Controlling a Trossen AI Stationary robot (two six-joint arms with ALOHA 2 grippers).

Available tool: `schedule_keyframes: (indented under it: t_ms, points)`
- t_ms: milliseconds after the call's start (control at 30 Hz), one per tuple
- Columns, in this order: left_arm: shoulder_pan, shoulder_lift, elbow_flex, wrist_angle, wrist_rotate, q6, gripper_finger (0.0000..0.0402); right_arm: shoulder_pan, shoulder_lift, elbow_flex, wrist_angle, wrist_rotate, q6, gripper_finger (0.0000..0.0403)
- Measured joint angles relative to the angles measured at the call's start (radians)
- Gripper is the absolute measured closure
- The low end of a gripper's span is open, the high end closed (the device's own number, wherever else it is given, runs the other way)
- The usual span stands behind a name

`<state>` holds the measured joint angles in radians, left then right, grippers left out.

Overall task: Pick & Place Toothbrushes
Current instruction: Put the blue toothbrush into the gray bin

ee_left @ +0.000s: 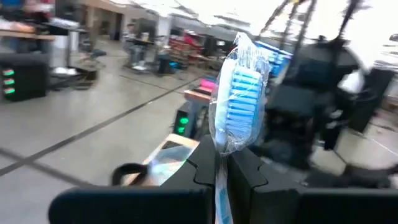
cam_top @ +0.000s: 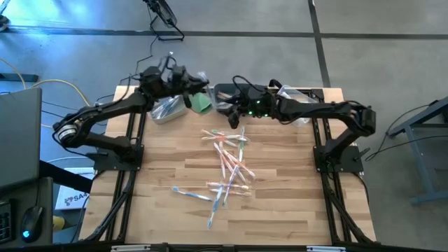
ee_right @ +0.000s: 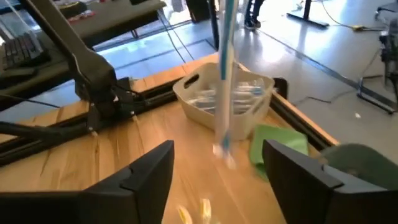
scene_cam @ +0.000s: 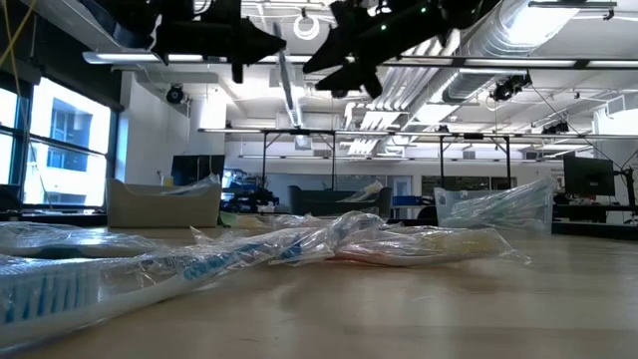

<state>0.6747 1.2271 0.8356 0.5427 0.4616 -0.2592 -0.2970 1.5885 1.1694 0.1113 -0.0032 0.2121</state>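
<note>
Left wrist view gives us the left gripper [ee_left: 222,163] clamping a wrapped blue-bristled clear plastic toothbrush [ee_left: 239,102]. Right wrist view alone shows us the right gripper [ee_right: 217,168] wide apart, empty, that toothbrush hanging between its fingers.

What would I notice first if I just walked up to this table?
Probably the messy pile of wrapped toothbrushes in the middle of the wooden table. Next, the left gripper up near the back, pinching one blue toothbrush upright, with the right gripper open close beside it.
</note>
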Motion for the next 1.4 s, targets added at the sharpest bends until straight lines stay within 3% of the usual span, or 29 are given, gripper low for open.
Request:
schedule_keyframes:
  t_ms: [167, 400, 633, 900, 1167, 1400]
  points:
    - [0.114, -0.078, 0.000, -0.117, 0.030, 0.001, 0.0396, -0.025, -0.089, 0.000, -0.168, 0.014, 0.000, 0.0162]
    - [0.238, -0.189, 0.000, -0.396, -0.007, 0.080, 0.0396, -0.043, -0.118, 0.000, -0.214, 0.103, 0.000, 0.0180]
    - [0.275, -0.279, 0.001, -0.684, -0.161, 0.274, 0.0396, -0.060, -0.113, 0.000, -0.214, 0.106, 0.000, 0.0190]
    - [0.274, -0.294, 0.001, -0.978, -0.334, 0.438, 0.0396, -0.083, -0.112, 0.000, -0.213, 0.106, 0.000, 0.0192]
    - [0.274, -0.293, 0.001, -1.098, -0.466, 0.545, 0.0396, -0.092, -0.112, 0.000, -0.213, 0.106, 0.000, 0.0192]
    - [0.274, -0.234, 0.001, -1.091, -0.472, 0.619, 0.0396, -0.091, -0.112, 0.000, -0.213, 0.106, 0.001, 0.0192]
